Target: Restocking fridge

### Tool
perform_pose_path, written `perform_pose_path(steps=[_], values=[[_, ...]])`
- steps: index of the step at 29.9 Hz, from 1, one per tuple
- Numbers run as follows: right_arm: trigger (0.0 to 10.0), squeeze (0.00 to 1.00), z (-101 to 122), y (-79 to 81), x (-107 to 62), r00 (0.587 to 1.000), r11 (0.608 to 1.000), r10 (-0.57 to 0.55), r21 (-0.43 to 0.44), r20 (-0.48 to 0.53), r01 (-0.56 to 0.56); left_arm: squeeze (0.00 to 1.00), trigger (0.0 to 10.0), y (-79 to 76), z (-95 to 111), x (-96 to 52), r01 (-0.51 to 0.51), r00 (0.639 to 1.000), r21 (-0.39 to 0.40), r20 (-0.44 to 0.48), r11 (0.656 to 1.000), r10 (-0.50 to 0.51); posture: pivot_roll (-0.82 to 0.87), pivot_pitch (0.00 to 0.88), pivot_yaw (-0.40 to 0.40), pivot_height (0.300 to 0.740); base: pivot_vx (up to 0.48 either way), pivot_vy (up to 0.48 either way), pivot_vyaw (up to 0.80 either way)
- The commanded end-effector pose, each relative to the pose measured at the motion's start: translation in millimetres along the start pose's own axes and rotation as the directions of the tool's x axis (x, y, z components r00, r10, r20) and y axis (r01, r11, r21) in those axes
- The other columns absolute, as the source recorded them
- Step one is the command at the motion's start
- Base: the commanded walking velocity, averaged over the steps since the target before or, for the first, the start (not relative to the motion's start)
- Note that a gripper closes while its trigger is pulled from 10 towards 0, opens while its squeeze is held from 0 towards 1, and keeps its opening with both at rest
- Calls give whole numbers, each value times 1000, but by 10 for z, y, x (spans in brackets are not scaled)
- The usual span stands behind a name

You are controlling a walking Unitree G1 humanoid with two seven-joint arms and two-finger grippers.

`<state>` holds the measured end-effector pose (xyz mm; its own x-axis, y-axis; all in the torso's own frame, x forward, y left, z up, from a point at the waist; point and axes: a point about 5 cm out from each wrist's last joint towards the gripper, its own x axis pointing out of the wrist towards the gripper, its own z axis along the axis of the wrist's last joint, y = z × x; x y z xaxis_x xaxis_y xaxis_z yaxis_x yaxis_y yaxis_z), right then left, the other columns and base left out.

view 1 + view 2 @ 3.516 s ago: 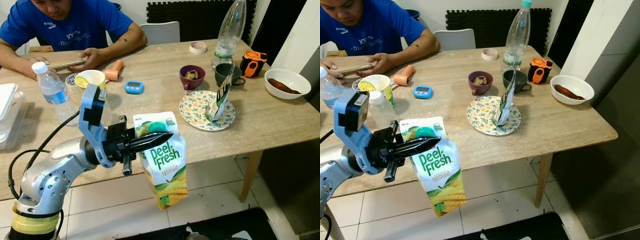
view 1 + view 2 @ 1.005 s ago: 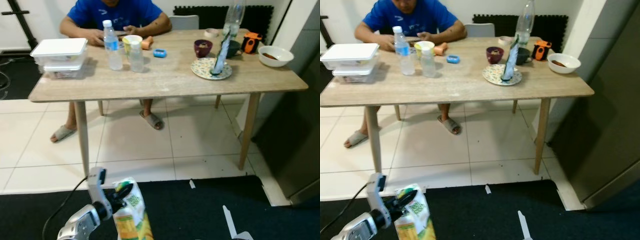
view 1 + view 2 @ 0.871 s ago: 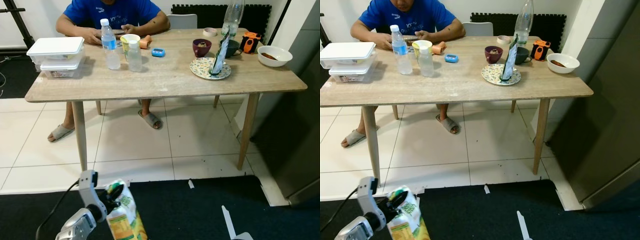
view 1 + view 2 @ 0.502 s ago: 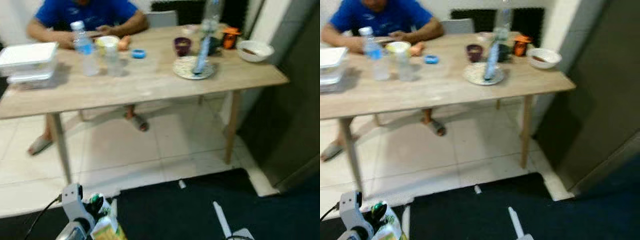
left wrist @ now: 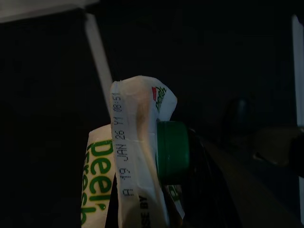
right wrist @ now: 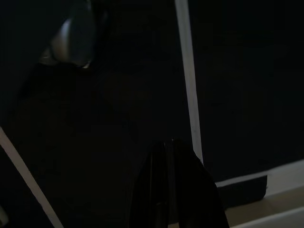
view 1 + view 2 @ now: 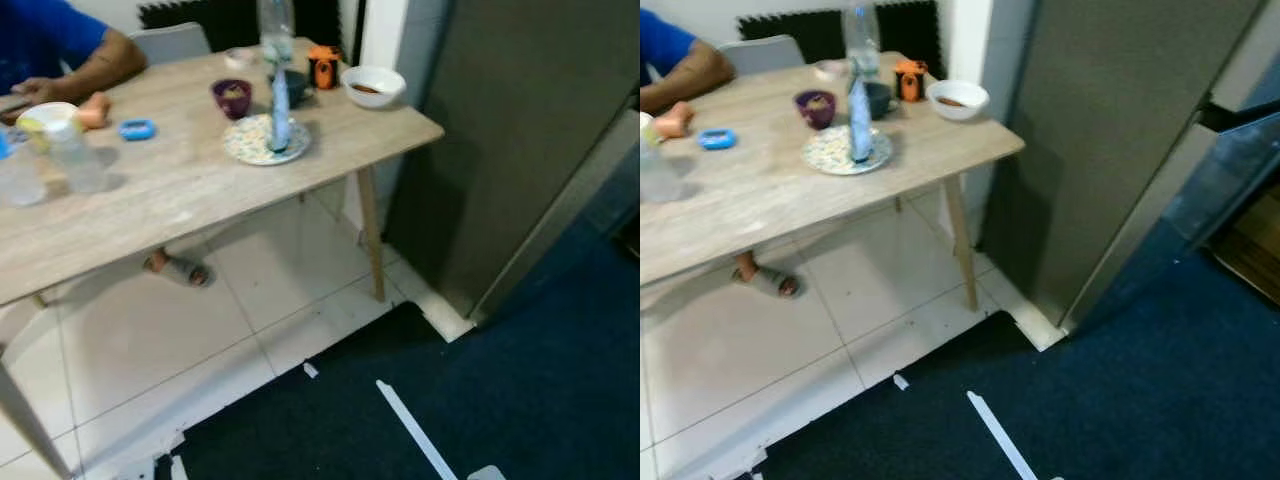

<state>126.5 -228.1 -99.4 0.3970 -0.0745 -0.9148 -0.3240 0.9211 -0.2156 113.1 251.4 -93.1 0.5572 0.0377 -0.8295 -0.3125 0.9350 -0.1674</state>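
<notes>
In the dark left wrist view, a Peel Fresh juice pouch (image 5: 135,161) with a green cap (image 5: 172,151) hangs upright over a dark floor. My left gripper (image 5: 159,202) is shut on it below the cap. The right wrist view is also dark; my right gripper (image 6: 166,185) hangs idle above the dark carpet, its two black fingers pressed together with nothing between them. The tall grey fridge (image 7: 520,140) stands to the right, just past the table's corner. At the far right a dark panel (image 7: 1230,170) juts out beside it.
A wooden table (image 7: 180,200) fills the left, carrying a patterned plate (image 7: 262,140), a white bowl (image 7: 372,85), cups and bottles. A person in a blue sleeve (image 7: 40,40) sits behind it. White tiles meet dark blue carpet (image 7: 530,400), which has a white strip (image 7: 410,425) lying on it.
The camera has swung right: the table slid to the left and the grey fridge came into view. The left arm with the pouch has dropped out of the eye views.
</notes>
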Motion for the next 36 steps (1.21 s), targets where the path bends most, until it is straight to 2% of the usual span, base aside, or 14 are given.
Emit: perform_pose_path(steps=[1,7,11,36], values=[[10000,0,-70,-10,-9,1000,1000,-4,-4,-29,4,0,10000,-37,-18,6,7,1000,4,9,1000,-7,-48,113,-33,740,0,0,-788],[10000,0,-39,-15,-6,1000,1000,-10,-3,-13,10,0,10000,-83,16,26,33,999,12,14,999,-33,-49,107,-31,740,0,0,-790],[10000,0,-2,-15,-2,1000,1000,-15,15,6,14,0,10000,-119,21,40,57,998,15,0,998,-57,-51,102,-29,740,0,0,0],[10000,0,-3,57,-1,999,999,16,28,29,-17,0,10000,-186,-31,50,85,996,3,-20,996,-85,-52,111,-22,740,0,-464,0]])
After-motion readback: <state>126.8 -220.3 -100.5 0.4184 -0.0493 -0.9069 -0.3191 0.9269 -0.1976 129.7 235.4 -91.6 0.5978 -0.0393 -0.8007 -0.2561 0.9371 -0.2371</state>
